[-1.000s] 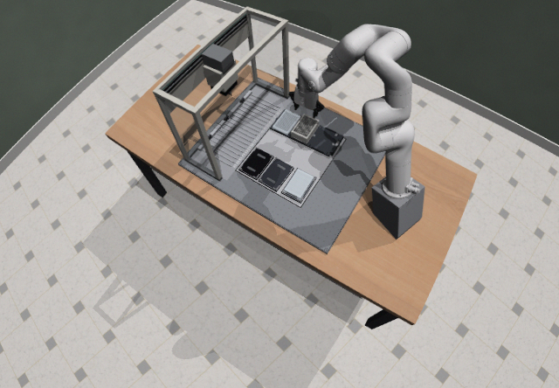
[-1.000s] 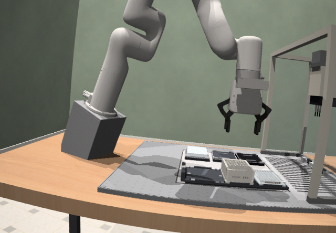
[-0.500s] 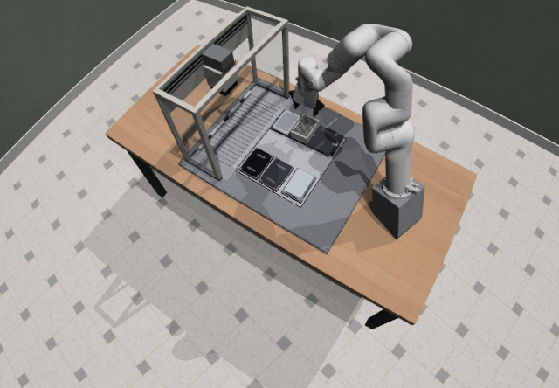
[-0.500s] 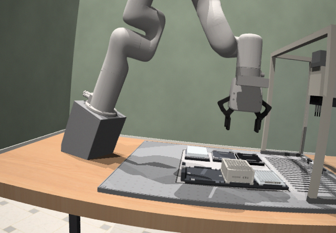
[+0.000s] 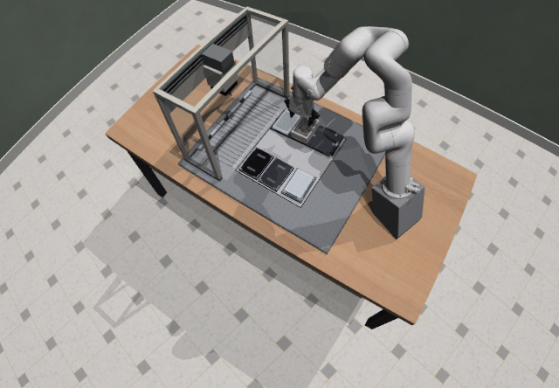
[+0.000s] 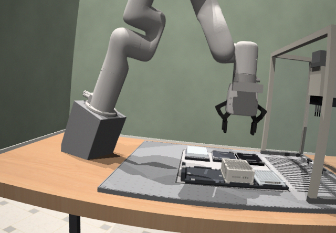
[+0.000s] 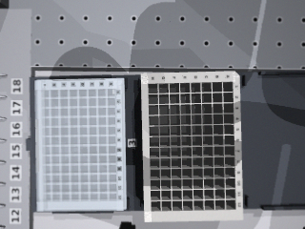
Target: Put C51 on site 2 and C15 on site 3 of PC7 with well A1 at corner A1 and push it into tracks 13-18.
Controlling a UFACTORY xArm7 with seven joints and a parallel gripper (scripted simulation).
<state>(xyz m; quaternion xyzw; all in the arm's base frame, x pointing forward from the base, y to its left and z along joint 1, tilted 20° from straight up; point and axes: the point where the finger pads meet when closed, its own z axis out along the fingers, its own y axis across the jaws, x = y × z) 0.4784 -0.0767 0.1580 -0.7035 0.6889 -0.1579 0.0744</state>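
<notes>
The plate carrier PC7 (image 5: pixel 314 135) lies on the apron in front of the rails. The deep-well block C51 (image 6: pixel 237 170) sits on its middle site and also shows in the wrist view (image 7: pixel 192 145). The pale 96-well plate C15 (image 6: pixel 268 177) (image 7: pixel 80 143) sits on the site nearest the rails. Site 1 (image 6: pixel 202 173) by the handle is dark and empty. The white plate C16 (image 6: pixel 197 151) (image 5: pixel 299 183) rests in nest S1. My gripper (image 6: pixel 238 126) is open and empty, well above the carrier, roughly over C51.
Nests S2 (image 5: pixel 276 173) and S3 (image 5: pixel 256 162) are dark and empty. The loading rails (image 5: pixel 245 126) run under the instrument frame (image 5: pixel 217 90). Track numbers 12 to 18 (image 7: pixel 16 150) are printed beside C15's end of the carrier. The arm's base (image 5: pixel 396 207) stands on the table.
</notes>
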